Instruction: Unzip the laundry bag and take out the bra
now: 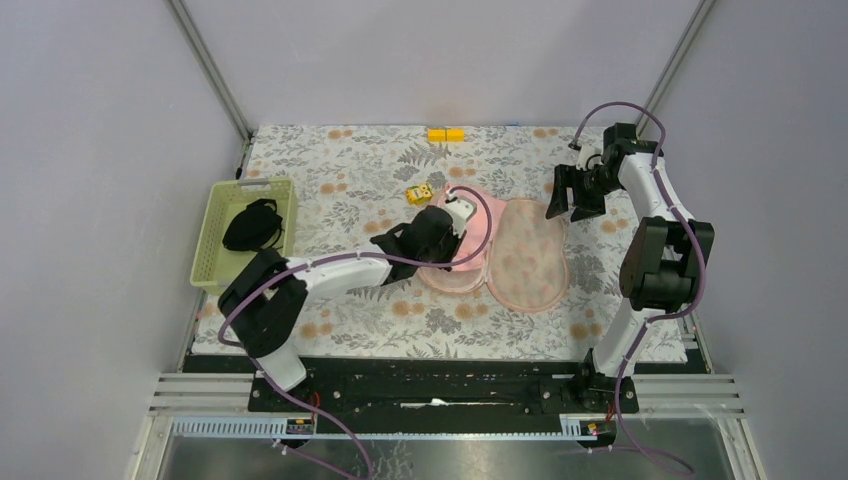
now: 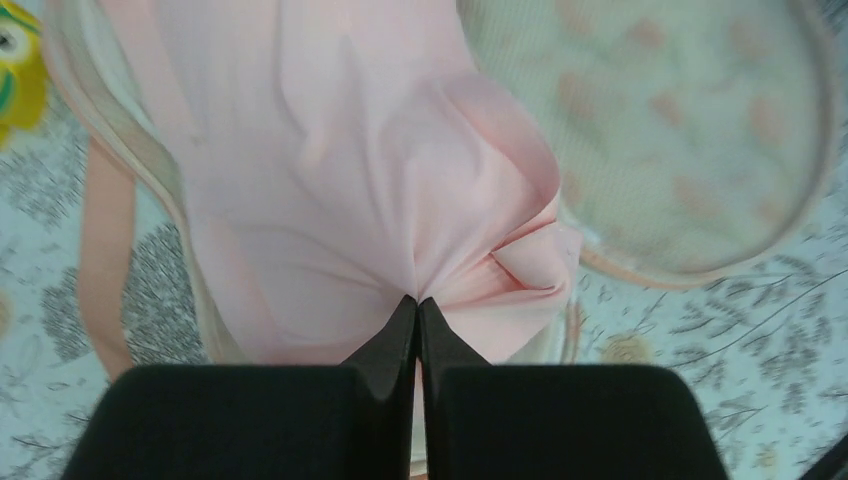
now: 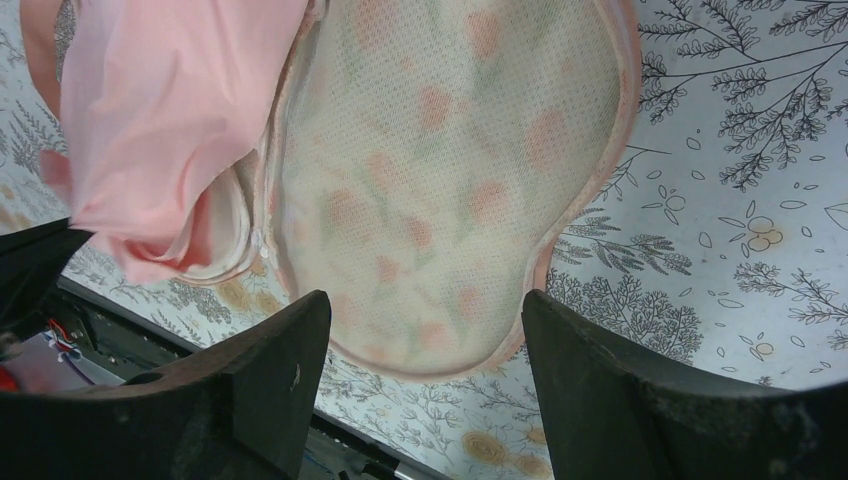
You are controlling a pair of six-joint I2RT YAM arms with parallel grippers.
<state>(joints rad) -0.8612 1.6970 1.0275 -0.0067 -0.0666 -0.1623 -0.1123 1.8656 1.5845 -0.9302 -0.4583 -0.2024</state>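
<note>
The laundry bag (image 1: pixel 527 258) lies unzipped and spread in two halves on the floral cloth at mid-table; its printed mesh half also shows in the left wrist view (image 2: pixel 680 130) and the right wrist view (image 3: pixel 450 170). The pale-pink bra (image 1: pixel 472 214) lies over the bag's left half. My left gripper (image 1: pixel 441 226) is shut on a fold of the bra (image 2: pixel 350 180), the fabric bunching at the fingertips. My right gripper (image 1: pixel 570 200) hangs open and empty above the bag's far right side; between its fingers (image 3: pixel 270 380) the bag shows, with the bra (image 3: pixel 170 110) at the left.
A pale green basket (image 1: pixel 211 240) with a black garment (image 1: pixel 252 225) stands at the left edge. A yellow toy (image 1: pixel 419 194) lies just beyond the bag and shows in the left wrist view (image 2: pixel 15 70). Yellow blocks (image 1: pixel 445 134) sit at the far edge.
</note>
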